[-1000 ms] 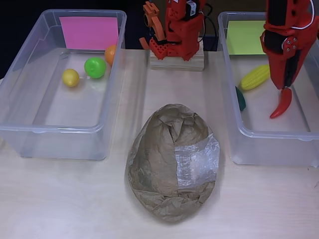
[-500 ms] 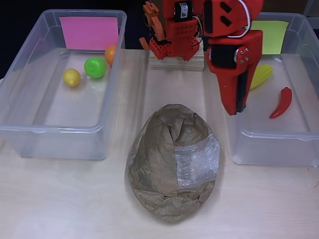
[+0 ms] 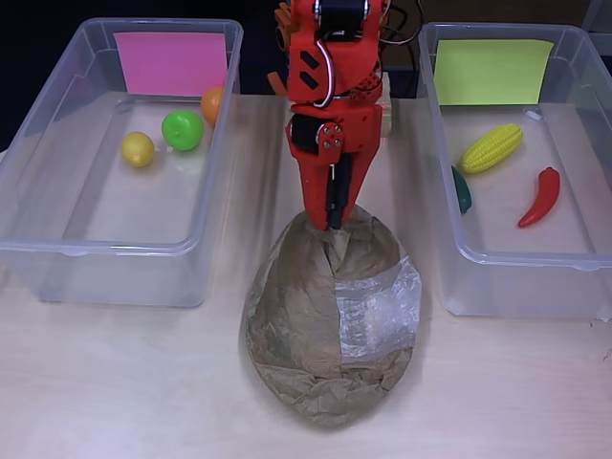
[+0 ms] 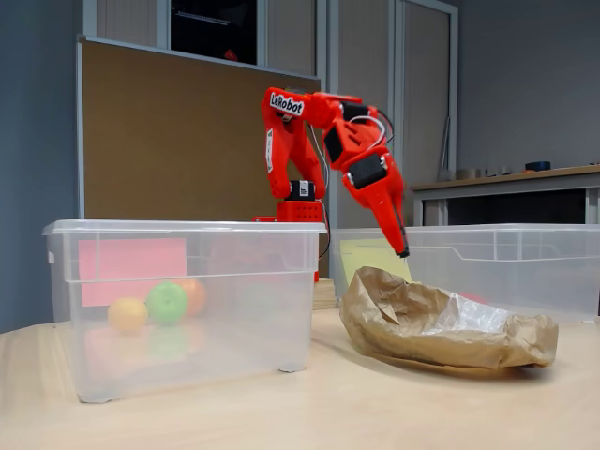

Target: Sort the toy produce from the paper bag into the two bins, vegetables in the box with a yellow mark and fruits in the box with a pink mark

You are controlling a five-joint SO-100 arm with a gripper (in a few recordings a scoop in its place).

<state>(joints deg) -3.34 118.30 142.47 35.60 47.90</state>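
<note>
Two clear plastic bins flank a crumpled paper bag (image 3: 330, 320) on a pale wooden table (image 3: 143, 382). In the overhead view, the left bin (image 3: 57, 258) carries a pink mark (image 3: 170, 63) on its far wall. Inside it lie a yellow lemon (image 3: 138, 149), a green round fruit (image 3: 182, 129) just beside it, and an orange fruit (image 3: 211, 103) against the far right corner. All three sit in the far half of the bin; the fixed view shows them through the side wall (image 4: 187, 309).

At centre, the red arm reaches forward from its base on a wooden block (image 3: 382, 100). The gripper (image 3: 333, 222) points down over the far end of the bag, at the bag's mouth. In the fixed view the gripper tip (image 4: 403, 251) hangs just above the raised edge of the bag (image 4: 375, 277), apart from it. The fingers appear drawn together with nothing between them. The bag sits open upward, with a patch of clear film (image 3: 378, 306) on its right flank. It is empty.

On the right, the second bin (image 3: 516, 277) bears a yellow mark (image 3: 492, 72). It holds a corn cob (image 3: 491, 147), a red chili pepper (image 3: 539, 197) nearer the right wall, and a dark green item (image 3: 462, 191) against the left wall, partly hidden by the rim.
</note>
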